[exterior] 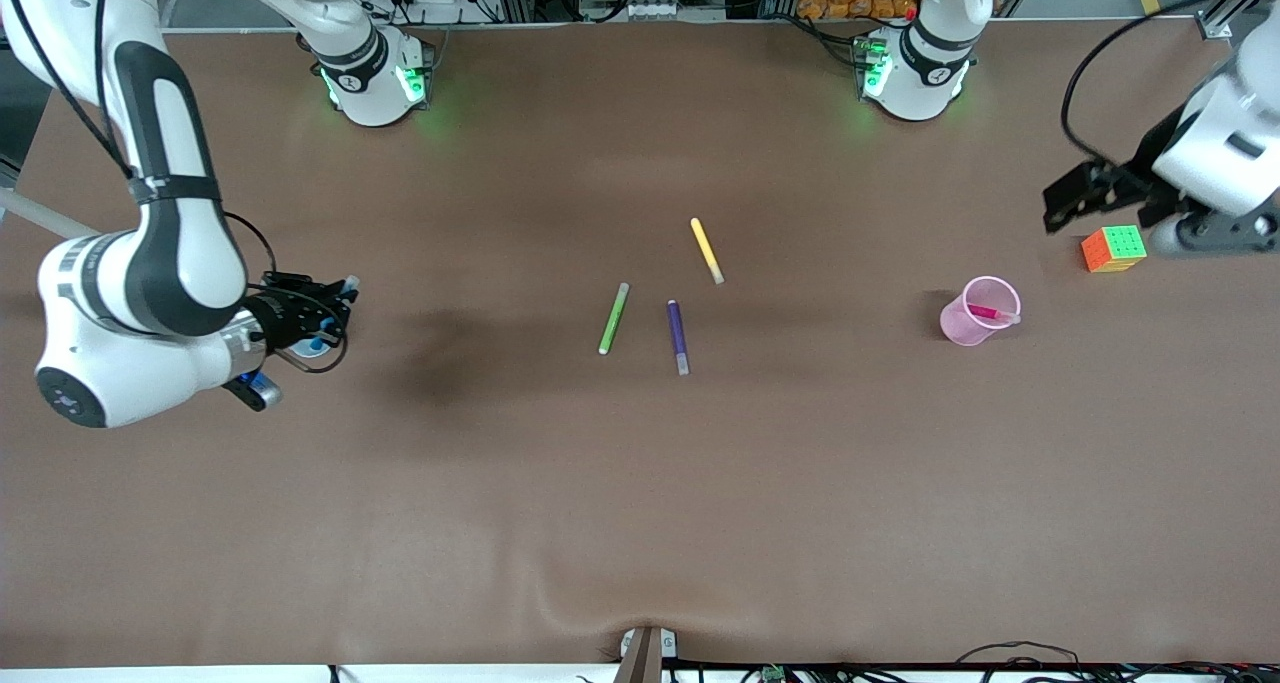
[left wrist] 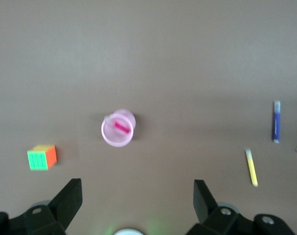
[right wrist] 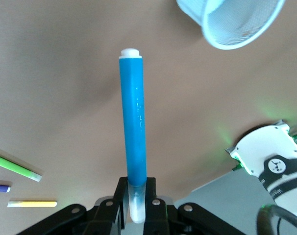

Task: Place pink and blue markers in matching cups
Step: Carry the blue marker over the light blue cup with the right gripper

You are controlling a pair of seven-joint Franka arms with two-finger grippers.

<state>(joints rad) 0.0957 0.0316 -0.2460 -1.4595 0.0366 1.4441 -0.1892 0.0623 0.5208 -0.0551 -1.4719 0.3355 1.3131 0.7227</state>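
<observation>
The right claw grips the light, stiff, slippery blue marker by its pale cap end near the blue cup, while the left claw waits released over the surface.

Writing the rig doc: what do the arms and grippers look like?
Both arms are glossy white with black joint bands and black cables; the bases glow green. The left gripper has black, blocky, wedge-tipped fingers. The right gripper is black too, with visible screw heads.
</observation>
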